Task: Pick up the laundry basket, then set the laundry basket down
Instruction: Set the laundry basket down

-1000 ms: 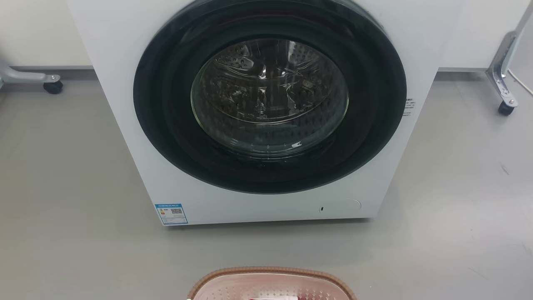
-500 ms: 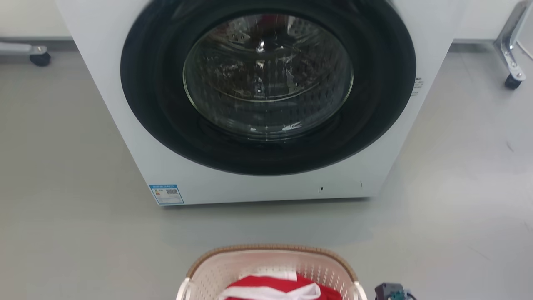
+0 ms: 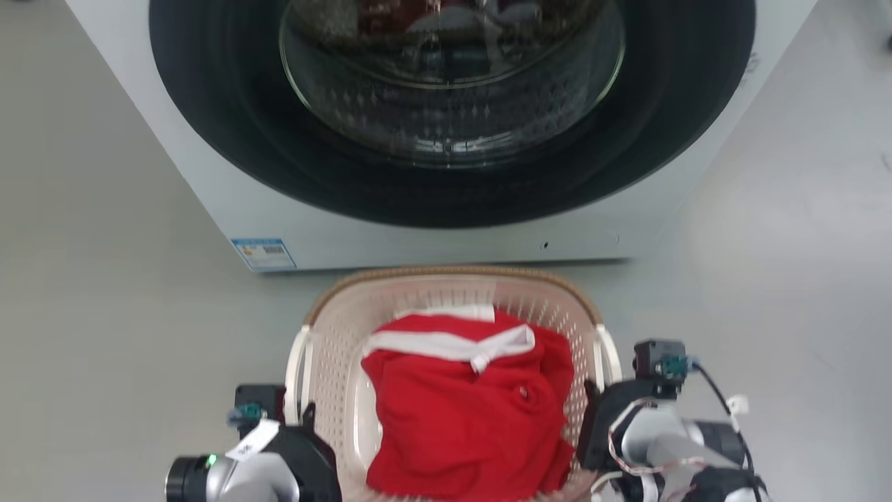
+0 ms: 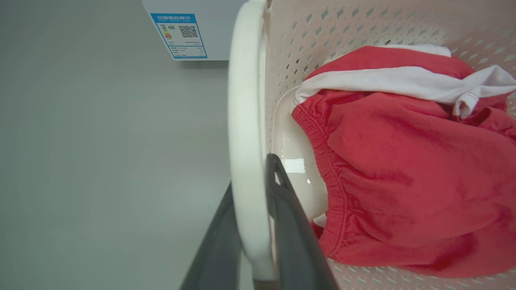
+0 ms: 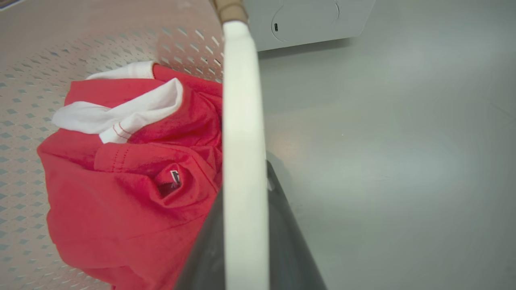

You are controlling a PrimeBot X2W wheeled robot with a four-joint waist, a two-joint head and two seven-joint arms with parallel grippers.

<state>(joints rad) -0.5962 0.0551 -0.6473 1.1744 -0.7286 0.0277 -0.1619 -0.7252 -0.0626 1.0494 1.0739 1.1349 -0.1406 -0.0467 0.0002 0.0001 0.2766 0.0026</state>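
The laundry basket (image 3: 453, 275), cream-pink with a brown woven-look rim, sits low in the head view just before the washer. It holds a red garment (image 3: 460, 411) with white trim. My left gripper (image 3: 304, 418) is at the basket's left white handle (image 3: 295, 362). In the left wrist view my left gripper (image 4: 250, 173) is shut on that handle (image 4: 245, 121), one dark finger on each side. My right gripper (image 3: 591, 396) is at the right handle (image 3: 608, 352). The right wrist view shows the right gripper (image 5: 244, 177) shut on that handle (image 5: 241, 104). Whether the basket touches the floor cannot be told.
A white front-loading washer (image 3: 209, 188) with a shut dark round door (image 3: 453, 188) stands right behind the basket; a blue label (image 3: 263, 253) marks its lower left corner. Grey floor (image 3: 104, 314) spreads to both sides.
The head camera has tilted down, bringing more of the basket and both grippers into view. The strip of floor between the basket's far rim and the washer's base has closed.
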